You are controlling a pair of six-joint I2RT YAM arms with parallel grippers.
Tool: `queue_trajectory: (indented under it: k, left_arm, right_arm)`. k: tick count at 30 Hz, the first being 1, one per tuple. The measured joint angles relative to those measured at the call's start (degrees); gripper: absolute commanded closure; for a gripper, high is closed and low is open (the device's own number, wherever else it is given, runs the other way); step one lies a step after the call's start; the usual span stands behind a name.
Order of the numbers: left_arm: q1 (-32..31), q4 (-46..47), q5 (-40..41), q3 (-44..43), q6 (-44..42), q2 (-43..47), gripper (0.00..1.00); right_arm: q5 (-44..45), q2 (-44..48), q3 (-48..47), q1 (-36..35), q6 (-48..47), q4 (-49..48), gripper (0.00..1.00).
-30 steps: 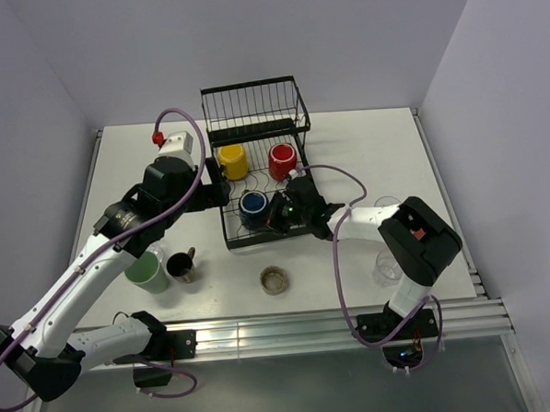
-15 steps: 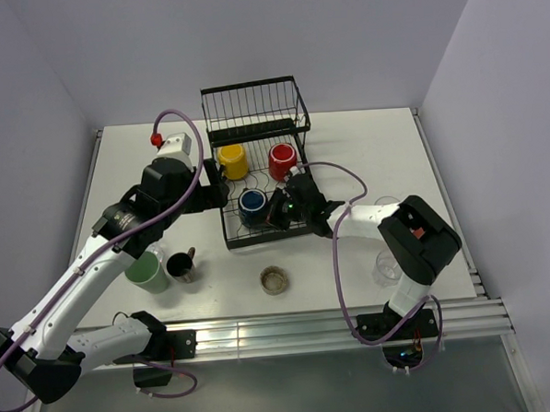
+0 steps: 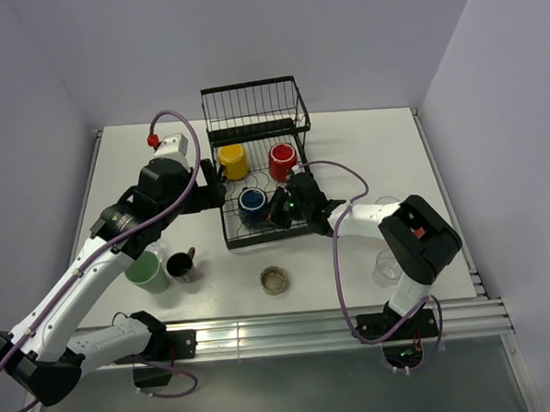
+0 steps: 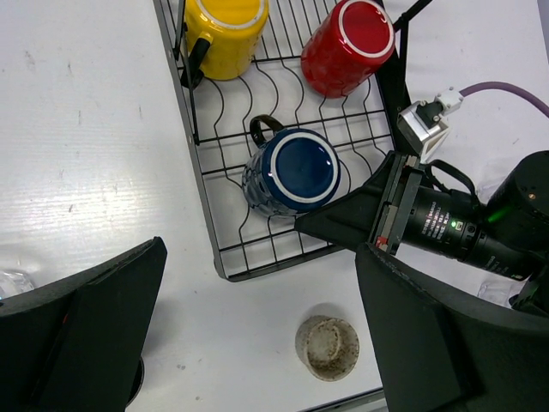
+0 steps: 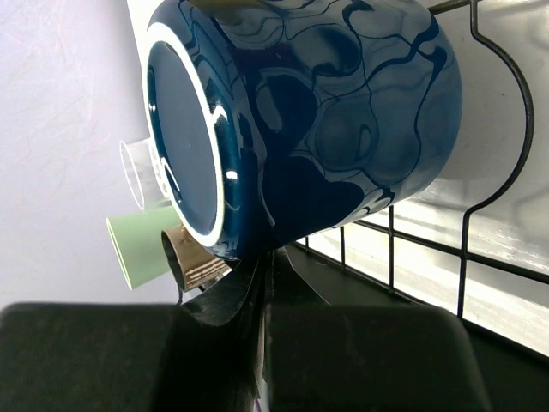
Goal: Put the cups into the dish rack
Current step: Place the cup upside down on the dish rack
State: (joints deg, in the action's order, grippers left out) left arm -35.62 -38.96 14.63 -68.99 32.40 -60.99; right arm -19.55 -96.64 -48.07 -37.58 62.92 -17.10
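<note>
The right hand (image 3: 275, 214) has its two fingers pressed fully together with nothing between them. Its tip sits against the lower side of the glossy navy ceramic mug (image 4: 292, 170), which stands directly ahead of it on the wavy wires of the black wire dish rack (image 3: 250, 84).

The left hand (image 3: 216, 187) hangs over the rack with its fingers spread as wide as they go, holding nothing. The navy mug is below it and a little ahead.

To me this looks like a nudge to seat the mug between the dividers. It would go best as a slow, low push, because pressure higher up could tip the mug. The push should also run along the wires, not across them. Off to the side of the right fingertips is the red glazed mug (image 3: 282, 160), so the push must not veer that way.

The navy mug's flat, white-ringed end faces up. That seems to be its base, so I take it to be mouth-down with its long axis roughly upright. I can't tell whether it leans slightly. Its handle points away from the right hand, towards the yellow glazed mug (image 3: 232, 161).
</note>
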Motion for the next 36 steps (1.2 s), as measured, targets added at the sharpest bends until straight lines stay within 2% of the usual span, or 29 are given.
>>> queue_trajectory:
  k: [15, 36]
  left_arm:
    - [0.83, -0.11, -0.81, 0.37, -0.15, 0.52, 0.01]
    - [1.49, -0.13, -1.53, 0.50, -0.31, 0.55, 0.01]
  right_arm:
    - [0.24, -1.31, -1.46, 0.02, 1.51, -1.33, 1.00]
    - [3.17, -7.65, -1.88, 0.13, 9.57, -13.18, 1.00]
